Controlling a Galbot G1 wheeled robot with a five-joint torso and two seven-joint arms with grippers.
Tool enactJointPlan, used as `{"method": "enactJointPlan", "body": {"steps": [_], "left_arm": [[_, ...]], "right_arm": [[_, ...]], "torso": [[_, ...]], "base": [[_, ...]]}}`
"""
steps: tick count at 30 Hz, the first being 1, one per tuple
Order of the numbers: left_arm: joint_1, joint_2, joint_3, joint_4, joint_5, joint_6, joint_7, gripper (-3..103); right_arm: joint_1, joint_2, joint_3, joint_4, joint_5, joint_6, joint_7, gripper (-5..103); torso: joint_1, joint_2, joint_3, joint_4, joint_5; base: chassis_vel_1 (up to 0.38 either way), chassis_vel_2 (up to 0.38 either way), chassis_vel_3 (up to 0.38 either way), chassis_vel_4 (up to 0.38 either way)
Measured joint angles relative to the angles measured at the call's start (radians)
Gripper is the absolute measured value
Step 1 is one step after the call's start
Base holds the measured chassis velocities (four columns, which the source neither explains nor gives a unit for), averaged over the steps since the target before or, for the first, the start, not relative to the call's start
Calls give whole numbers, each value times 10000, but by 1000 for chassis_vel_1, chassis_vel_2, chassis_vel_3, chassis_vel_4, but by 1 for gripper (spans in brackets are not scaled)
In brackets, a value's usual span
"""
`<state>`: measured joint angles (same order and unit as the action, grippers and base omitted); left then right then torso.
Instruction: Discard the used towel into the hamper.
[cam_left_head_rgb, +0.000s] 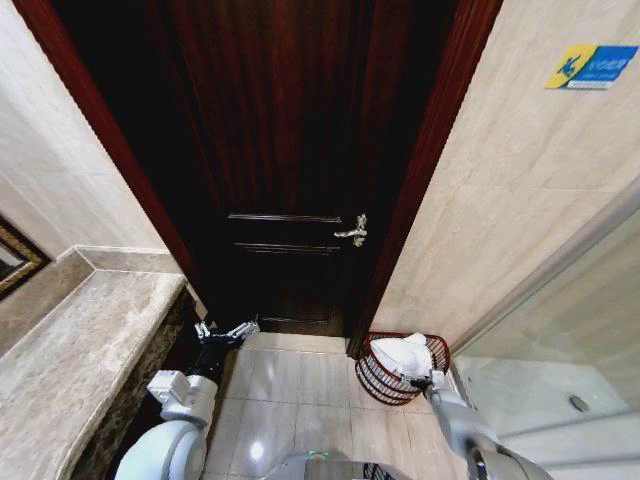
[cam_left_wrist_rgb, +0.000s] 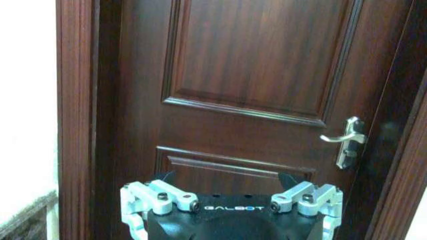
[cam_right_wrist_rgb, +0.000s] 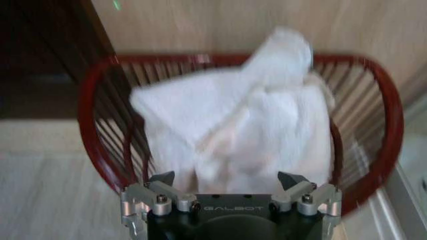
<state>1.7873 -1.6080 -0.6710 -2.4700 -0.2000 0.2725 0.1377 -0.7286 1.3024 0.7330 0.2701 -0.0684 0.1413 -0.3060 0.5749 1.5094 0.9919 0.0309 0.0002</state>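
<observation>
One white towel (cam_right_wrist_rgb: 247, 125) sits bunched in the dark red hamper (cam_left_head_rgb: 375, 375), which stands on the tiled floor in the corner between the door frame and the wall. The right gripper (cam_right_wrist_rgb: 227, 182) hangs at the near rim with its fingers spread apart and nothing between them, so the towel looks already let go; its peak stands above the rim, probably because the folds prop it up. The left gripper (cam_left_head_rgb: 225, 332) waits, fingers apart and empty, facing the dark wooden door (cam_left_wrist_rgb: 260, 75). The towel hides the hamper's bottom.
</observation>
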Motion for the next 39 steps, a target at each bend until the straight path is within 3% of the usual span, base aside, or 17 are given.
{"method": "enactJointPlan", "body": {"steps": [2, 3, 4, 5, 6, 7, 8, 9, 13, 19, 22, 27, 30, 33, 35, 39], "left_arm": [[0, -1, 0, 0, 0, 0, 0, 100], [0, -1, 0, 0, 0, 0, 0, 100], [0, 1, 0, 0, 0, 0, 0, 100], [0, 2, 0, 0, -1, 0, 0, 100], [0, 2, 0, 0, -1, 0, 0, 100], [-1, 0, 0, 0, 0, 0, 0, 100], [0, 2, 0, 0, -1, 0, 0, 100], [0, 2, 0, 0, -1, 0, 0, 100], [0, 0, 0, 0, 0, 0, 0, 100], [0, 0, -1, 0, 0, 0, 0, 100], [-1, 0, 0, -1, 0, 0, 0, 100], [0, -1, 0, 0, 0, 0, 0, 100], [-1, 1, 0, -1, 0, 0, 0, 100], [0, -1, 0, 0, -1, 0, 0, 100], [0, 0, 1, -1, 0, 0, 1, 100], [0, 0, 0, 0, 0, 0, 0, 100]], "right_arm": [[-565, -113, -240, 877, 923, 592, -606, 100], [-565, -113, -240, 877, 923, 592, -606, 100], [-862, -191, -414, 1399, 1505, 627, -906, 100], [-1463, -377, -887, 2538, 2386, 525, -902, 100], [-1463, -377, -887, 2538, 2386, 525, -902, 100], [-2119, -529, -1141, 3747, 2937, 320, -713, 100], [-2896, -654, -1287, 5079, 3169, -25, -426, 100], [-2896, -654, -1287, 5079, 3169, -25, -426, 100], [-4891, -748, -1059, 8245, 3285, -160, 421, 100], [-6280, -497, -373, 10167, 3323, -19, 770, 100], [-7782, -329, 137, 12198, 3804, -247, 1086, 100], [-8843, -158, 445, 13620, 4193, -288, 1154, 100], [-9984, 241, 703, 15416, 4440, -280, 1255, 100], [-10263, 407, 785, 15905, 4477, -270, 1300, 100], [-10972, 1107, 1008, 17342, 4439, -56, 1654, 100], [-11502, 1718, 1105, 18332, 4551, 52, 1951, 100]], "torso": [[0, 0, 0, 1, -3], [0, 0, 0, 1, -3], [0, 0, 1, -1, 3], [0, 0, 1, 0, -1], [0, 0, 1, 0, -1], [0, 1, 0, 0, -14], [-1, 0, 1, -4, -3], [-1, 0, 1, -4, -3], [-1, 1, 0, -3, 0], [-2, 1, 0, -3, -4], [-1, 1, -1, -3, -6], [-1, 1, -1, -2, -3], [-2, 2, -1, -1, 3], [-2, 1, -1, 0, -6], [-2, 2, 0, -2, -6], [0, 1, 0, 0, -2]], "base": [[0, 0, 0, 0], [0, 0, 0, 0], [0, 0, 0, 0], [0, 0, 0, 0], [0, 0, 0, 0], [0, 0, 0, 0], [0, 0, 0, 0], [0, 0, 0, 0], [0, 0, 0, 0], [0, 0, 0, 0], [0, 0, 0, 0], [0, 0, 0, 0], [0, 0, 0, 0], [0, 0, 0, 0], [0, 0, 0, 0], [0, 0, 0, 0]]}}
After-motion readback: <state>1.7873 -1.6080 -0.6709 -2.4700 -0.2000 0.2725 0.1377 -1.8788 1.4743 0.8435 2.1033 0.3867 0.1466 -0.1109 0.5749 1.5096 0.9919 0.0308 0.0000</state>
